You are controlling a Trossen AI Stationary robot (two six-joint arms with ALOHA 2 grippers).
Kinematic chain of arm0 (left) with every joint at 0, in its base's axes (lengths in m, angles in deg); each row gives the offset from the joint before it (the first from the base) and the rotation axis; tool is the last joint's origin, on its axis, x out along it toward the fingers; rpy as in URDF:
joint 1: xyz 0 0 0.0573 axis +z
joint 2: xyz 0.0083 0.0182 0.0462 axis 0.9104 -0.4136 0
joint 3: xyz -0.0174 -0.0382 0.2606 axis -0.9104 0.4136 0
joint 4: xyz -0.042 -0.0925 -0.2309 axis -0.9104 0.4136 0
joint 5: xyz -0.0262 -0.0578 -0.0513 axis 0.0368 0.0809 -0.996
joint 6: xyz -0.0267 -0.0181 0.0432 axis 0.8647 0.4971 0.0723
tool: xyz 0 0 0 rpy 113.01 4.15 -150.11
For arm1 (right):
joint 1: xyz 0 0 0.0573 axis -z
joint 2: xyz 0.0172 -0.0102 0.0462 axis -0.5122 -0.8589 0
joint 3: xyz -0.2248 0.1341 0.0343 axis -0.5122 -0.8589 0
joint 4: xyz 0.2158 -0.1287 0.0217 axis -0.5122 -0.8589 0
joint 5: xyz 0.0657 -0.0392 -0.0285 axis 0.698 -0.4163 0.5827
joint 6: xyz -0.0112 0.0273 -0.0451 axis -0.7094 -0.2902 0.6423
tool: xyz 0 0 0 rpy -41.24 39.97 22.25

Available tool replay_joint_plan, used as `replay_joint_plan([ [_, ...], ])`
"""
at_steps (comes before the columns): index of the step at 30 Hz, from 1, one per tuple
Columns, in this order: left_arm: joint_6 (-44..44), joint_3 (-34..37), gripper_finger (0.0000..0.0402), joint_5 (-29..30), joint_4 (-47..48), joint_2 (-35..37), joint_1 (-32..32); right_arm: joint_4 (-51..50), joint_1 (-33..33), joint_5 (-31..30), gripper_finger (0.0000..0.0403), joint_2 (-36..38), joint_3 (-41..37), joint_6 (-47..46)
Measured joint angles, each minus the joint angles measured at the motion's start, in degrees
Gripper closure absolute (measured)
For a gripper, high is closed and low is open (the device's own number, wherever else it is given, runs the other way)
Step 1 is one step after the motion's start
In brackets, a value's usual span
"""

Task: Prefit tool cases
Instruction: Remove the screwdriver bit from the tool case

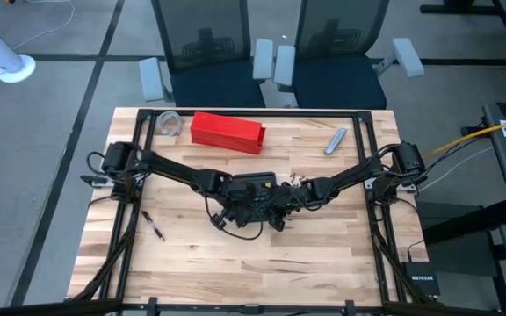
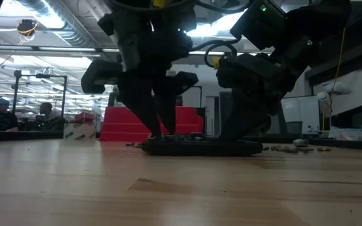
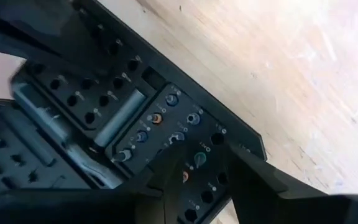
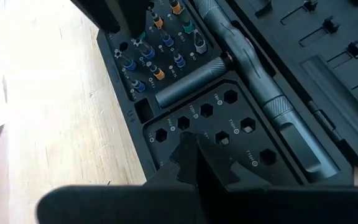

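I count one open tool case (image 1: 253,195) mid-frame; my left gripper (image 1: 235,209) and right gripper (image 1: 281,204) sit over it, grip unreadable.

— What's the table (image 1: 314,263) carrying right now?
— It's a pale wooden top. A black tool case (image 1: 251,195) lies open flat at the middle. A long red box (image 1: 227,132) sits toward the far edge.
— Anything else?
— A clear round thing (image 1: 169,123) beside the red box, a grey tool (image 1: 336,140) far right, a pen (image 1: 154,226) near left, and small loose bits (image 2: 294,149) by the case.
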Motion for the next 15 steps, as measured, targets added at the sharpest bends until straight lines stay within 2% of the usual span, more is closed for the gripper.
replay_joint_plan([
  [11, -0.72, -0.63, 0.033, -0.17, 3.29, -1.11, 2.06, 0.24, 0.01, -0.57, 0.0403, -0.02, 0.0, -1.14],
  [15, -1.49, -0.63, 0.036, -1.33, 2.14, -1.11, 2.25, 0.2, 0.02, -0.61, 0.0403, -0.04, 0.0, -1.14],
])
